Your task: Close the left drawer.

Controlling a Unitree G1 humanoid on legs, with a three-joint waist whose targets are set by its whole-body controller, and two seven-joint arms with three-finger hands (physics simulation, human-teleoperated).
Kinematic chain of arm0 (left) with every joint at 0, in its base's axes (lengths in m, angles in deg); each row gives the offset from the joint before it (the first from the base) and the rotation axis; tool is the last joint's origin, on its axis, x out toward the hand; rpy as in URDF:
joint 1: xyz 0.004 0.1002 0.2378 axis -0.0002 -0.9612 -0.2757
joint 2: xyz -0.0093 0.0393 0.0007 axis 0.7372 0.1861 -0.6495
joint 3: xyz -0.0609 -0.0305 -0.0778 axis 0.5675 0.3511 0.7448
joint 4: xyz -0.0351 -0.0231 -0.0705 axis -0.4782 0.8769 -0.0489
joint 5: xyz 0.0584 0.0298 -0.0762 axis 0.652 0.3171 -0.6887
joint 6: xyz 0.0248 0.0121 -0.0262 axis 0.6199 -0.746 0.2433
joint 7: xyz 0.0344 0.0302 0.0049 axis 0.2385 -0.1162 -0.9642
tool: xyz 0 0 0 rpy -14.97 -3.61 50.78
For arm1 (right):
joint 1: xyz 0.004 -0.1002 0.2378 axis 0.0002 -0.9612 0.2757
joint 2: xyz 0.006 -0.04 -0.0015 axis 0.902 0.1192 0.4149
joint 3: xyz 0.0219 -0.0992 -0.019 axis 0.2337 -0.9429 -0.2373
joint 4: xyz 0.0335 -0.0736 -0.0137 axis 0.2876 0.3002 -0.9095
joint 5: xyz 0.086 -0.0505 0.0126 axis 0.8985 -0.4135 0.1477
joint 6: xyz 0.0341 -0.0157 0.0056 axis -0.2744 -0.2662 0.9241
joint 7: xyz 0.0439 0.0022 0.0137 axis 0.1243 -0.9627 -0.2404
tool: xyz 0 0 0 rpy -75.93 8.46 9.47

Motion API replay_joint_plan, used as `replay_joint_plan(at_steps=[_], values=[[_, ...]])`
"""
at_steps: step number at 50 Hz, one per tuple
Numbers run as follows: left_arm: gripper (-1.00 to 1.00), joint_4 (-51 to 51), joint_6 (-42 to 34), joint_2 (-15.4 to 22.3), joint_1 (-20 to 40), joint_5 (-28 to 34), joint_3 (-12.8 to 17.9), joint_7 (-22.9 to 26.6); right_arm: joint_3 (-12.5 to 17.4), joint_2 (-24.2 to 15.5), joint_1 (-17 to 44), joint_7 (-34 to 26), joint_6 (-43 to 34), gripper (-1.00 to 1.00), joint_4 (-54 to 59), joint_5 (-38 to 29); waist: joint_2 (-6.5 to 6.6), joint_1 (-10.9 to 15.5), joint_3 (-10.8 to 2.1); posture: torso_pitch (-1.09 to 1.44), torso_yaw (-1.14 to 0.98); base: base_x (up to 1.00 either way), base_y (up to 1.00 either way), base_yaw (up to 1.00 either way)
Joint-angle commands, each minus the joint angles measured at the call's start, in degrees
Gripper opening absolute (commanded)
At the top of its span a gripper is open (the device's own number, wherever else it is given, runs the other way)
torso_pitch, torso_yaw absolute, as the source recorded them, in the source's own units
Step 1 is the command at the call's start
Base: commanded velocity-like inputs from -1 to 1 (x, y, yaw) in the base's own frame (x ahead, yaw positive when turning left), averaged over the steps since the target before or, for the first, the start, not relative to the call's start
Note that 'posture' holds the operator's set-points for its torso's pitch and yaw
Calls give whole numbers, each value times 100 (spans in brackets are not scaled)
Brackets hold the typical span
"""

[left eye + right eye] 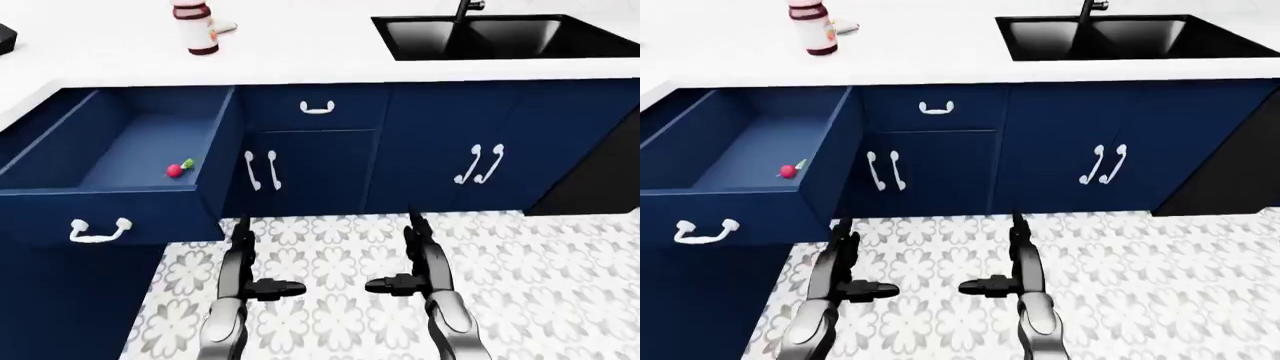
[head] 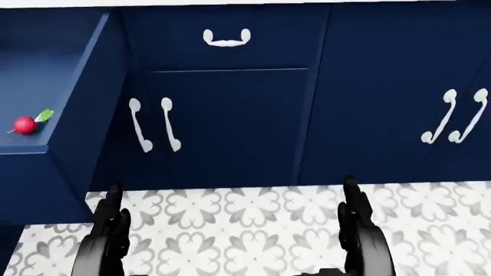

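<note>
The left drawer is dark blue and stands pulled far out at the left of the left-eye view, with a white handle on its face. A small red radish lies inside it. My left hand and right hand are both open, fingers straight, held low over the patterned floor, to the right of the drawer and below it in the view. Neither touches the drawer.
A white counter carries a brown bottle and a black sink. Closed blue cabinet doors with white handles and a closed small drawer stand to the right. A dark panel is at far right.
</note>
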Motion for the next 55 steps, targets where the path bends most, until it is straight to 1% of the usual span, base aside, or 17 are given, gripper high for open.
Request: replay_joint_plan(at_steps=[1,2,3,4,5,7,8,16,19,22,28,30,34,39,43,48,55], values=[[100,-695,479,11,43,61,-38,-14,52,21,-42,-11,596,100,-734,144,-45,-12,-5,0,0,0,0,0],[100,-720,580,13,1,157,-65,-39,80,23,-70,-12,626,100,-756,206,-41,4,-215,0,0,0,0,0],[100,-742,685,10,-48,265,-79,-97,92,32,-97,-82,677,100,-759,335,-2,28,-354,0,0,0,0,0],[100,-838,652,5,-109,220,-83,-35,40,31,-122,-100,730,100,-751,293,-10,26,-295,0,0,0,0,0],[100,-962,624,8,-150,211,-72,-15,-17,41,-157,-64,810,100,-756,191,-50,21,-107,0,0,0,0,0],[100,-1017,646,5,-159,248,-67,-17,0,23,-146,-80,869,100,-749,202,-44,21,-394,0,0,0,0,0],[100,-1058,653,2,-183,276,-82,-10,18,27,-152,-76,880,100,-762,231,-43,23,-420,0,0,0,0,0],[100,-2280,932,-22,-615,461,-132,35,-5,-15,-408,77,765,100,-1581,-273,-30,43,-444,0,0,0,0,0],[100,-2840,1159,-49,-852,597,-204,33,-121,-1,-705,9,1013,100,-2243,-495,-31,50,-464,0,0,0,0,0],[100,-3323,1199,-69,-1026,635,-261,54,-29,70,-926,58,1312,100,-2895,-382,-27,51,-480,0,0,0,0,0],[100,-3967,1469,-84,-1317,684,-339,46,-250,111,-1283,-9,1625,100,-3872,-577,-23,49,-463,0,0,0,0,0],[100,-4158,1539,-93,-1386,643,-331,33,-310,112,-1348,59,1677,100,-4005,-794,-24,44,-459,0,0,0,0,0],[100,-4588,1641,-114,-1524,513,-280,19,-213,113,-1707,44,1860,100,-4659,-640,-28,38,-439,0,0,0,0,0],[100,-5169,1730,-154,-1683,343,-164,48,-469,111,-1981,-72,1856,100,-5224,-771,-20,43,-389,0,0,0,0,0],[100,-5531,1768,-203,-1797,303,-113,102,-567,63,-2024,-50,1804,100,-5425,-819,-17,25,-373,0,0,0,0,0],[100,-5598,1779,-232,-1816,305,-116,139,-406,145,-1940,187,1794,100,-5321,-864,-22,37,-357,0,0,0,0,0],[100,-5599,1770,-235,-1830,336,-147,135,-413,117,-2000,154,1937,100,-5283,-675,-20,42,-349,0,0,0,0,0]])
